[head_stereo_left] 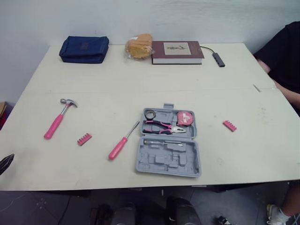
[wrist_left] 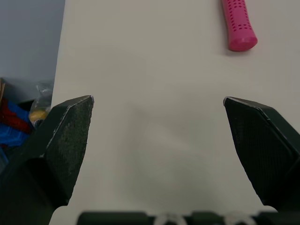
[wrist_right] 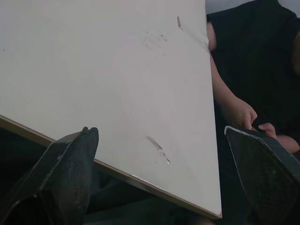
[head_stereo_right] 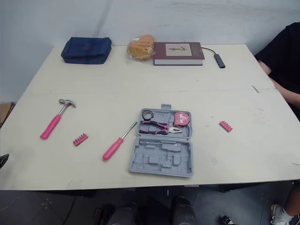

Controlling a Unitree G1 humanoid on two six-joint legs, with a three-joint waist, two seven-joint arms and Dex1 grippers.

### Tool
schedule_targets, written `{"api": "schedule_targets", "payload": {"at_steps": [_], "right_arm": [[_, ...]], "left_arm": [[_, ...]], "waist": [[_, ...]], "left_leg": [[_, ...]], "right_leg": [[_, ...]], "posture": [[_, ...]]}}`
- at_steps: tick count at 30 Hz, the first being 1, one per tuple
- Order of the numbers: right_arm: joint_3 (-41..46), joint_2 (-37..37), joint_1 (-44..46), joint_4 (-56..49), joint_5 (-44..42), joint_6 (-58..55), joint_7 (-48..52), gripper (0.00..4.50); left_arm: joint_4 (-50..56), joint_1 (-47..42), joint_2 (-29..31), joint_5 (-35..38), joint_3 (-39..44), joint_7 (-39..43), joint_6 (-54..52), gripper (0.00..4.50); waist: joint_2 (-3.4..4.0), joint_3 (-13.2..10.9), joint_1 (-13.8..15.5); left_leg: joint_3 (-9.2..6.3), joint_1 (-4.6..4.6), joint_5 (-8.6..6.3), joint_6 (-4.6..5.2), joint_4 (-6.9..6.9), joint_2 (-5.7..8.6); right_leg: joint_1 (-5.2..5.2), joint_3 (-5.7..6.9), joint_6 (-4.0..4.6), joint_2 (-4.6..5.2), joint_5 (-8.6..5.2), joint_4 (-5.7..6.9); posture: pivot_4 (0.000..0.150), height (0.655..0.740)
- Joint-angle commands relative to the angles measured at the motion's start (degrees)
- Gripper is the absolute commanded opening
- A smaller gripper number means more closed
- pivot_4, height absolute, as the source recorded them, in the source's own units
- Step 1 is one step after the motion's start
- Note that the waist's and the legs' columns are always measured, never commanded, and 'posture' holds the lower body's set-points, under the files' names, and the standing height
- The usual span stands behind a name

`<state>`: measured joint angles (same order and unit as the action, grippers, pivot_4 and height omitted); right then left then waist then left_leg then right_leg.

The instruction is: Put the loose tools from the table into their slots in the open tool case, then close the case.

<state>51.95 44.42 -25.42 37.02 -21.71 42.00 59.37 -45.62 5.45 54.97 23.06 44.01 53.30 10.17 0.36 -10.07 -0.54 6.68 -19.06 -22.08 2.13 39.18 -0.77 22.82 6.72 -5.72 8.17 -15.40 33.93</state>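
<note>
Pale tabletop (head_stereo_left: 140, 79) against a plain wall carries an open grey tool case (head_stereo_left: 192, 164) near its front edge, a little right of centre. The case's far half holds pink-handled pliers (head_stereo_left: 161, 127), a pink tape measure (head_stereo_left: 185, 118) and a small roll (head_stereo_left: 150, 114); the moulded slots of its near half sit mostly bare. Loose tools lie around it: a pink-handled screwdriver (head_stereo_left: 123, 142) just left of the case, a pink bit holder (head_stereo_left: 84, 139) further left, and a pink-handled hammer (head_stereo_left: 58, 119) beyond that, toward the left edge. A second pink bit holder (head_stereo_left: 229, 125) rests apart from the case on its right. Along the far edge sit a blue pouch (head_stereo_left: 84, 49), an orange-brown bundle in clear wrap (head_stereo_left: 138, 47), a dark red book (head_stereo_left: 177, 51) and a dark adapter on a cable (head_stereo_left: 218, 59). The left hand (wrist_left: 158, 140) hangs at the tabletop's left front edge with its fingers spread wide, gripping nothing, the butt of the hammer's handle ahead of it. The right hand (wrist_right: 164, 173), fingers likewise apart and empty, is low by the tabletop's right edge, close to a seated person in black (head_stereo_left: 286, 51).
</note>
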Motion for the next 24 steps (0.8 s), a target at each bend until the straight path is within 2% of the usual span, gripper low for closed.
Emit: {"api": "schedule_targets", "payload": {"at_steps": [1,5,7,12,17,20,24], "right_arm": [[-2.36,0.32,2.05,0.59,-2.97,2.92,2.82,4.50],[-6.47,-1.43,4.60,-5.14,-5.41,2.94,4.56,4.50],[-10.16,-3.31,5.44,-12.36,-7.75,0.81,5.37,4.50],[-20.15,-5.41,3.87,-34.13,-13.54,-9.66,5.91,4.50],[-27.48,-3.60,5.25,-50.08,-14.08,-19.36,3.26,4.50],[-30.52,-3.16,8.02,-55.76,-12.94,-23.26,1.28,4.50],[-35.85,-1.93,14.72,-63.14,-11.32,-30.34,-2.45,4.50]], "left_arm": [[2.83,-2.23,0.06,1.75,0.09,-0.28,-0.06,4.47],[5.40,-4.96,0.84,1.68,-1.93,0.56,-2.70,4.47],[9.33,-7.86,1.49,2.47,-4.07,0.64,-7.75,4.47],[17.78,-17.99,2.06,2.36,-10.88,-8.66,-29.33,4.47],[16.92,-26.57,3.11,-2.49,-20.17,-12.20,-40.83,4.47],[14.60,-29.98,3.25,-6.94,-26.32,-11.85,-40.70,4.47],[3.06,-38.39,1.39,-12.29,-31.98,-12.51,-35.48,4.47]], "waist": [[0.02,-0.01,0.26],[0.03,-0.01,0.23],[0.02,-0.01,0.25],[0.08,-0.04,0.56],[0.02,-0.06,0.45],[-0.17,-0.07,0.35],[-0.36,-0.16,0.46]], "left_leg": [[0.00,-0.01,0.02,-0.04,-0.07,0.00],[0.03,-0.09,0.04,-0.09,-0.10,0.00],[0.06,-0.09,0.06,-0.11,-0.10,0.00],[0.06,-0.13,0.12,-0.16,-0.09,-0.01],[0.22,-0.17,0.16,-0.10,-0.08,0.04],[0.39,-0.22,0.28,0.10,-0.08,-0.06],[0.71,-0.24,0.31,0.13,-0.04,-0.10]], "right_leg": [[0.05,-0.01,0.04,0.00,-0.02,0.00],[0.20,-0.01,0.10,-0.01,-0.06,0.09],[0.21,-0.03,0.09,-0.02,-0.05,0.15],[0.30,-0.04,0.09,-0.05,-0.05,0.34],[0.39,-0.05,0.08,-0.17,-0.05,0.65],[0.59,0.00,0.08,-0.48,-0.05,0.73],[0.80,0.02,0.09,-0.62,-0.05,0.83]], "posture": [[0.150,0.7400],[0.150,0.7400],[0.150,0.7400],[0.150,0.7400],[0.150,0.7400],[0.150,0.7400],[0.150,0.7400]]}}
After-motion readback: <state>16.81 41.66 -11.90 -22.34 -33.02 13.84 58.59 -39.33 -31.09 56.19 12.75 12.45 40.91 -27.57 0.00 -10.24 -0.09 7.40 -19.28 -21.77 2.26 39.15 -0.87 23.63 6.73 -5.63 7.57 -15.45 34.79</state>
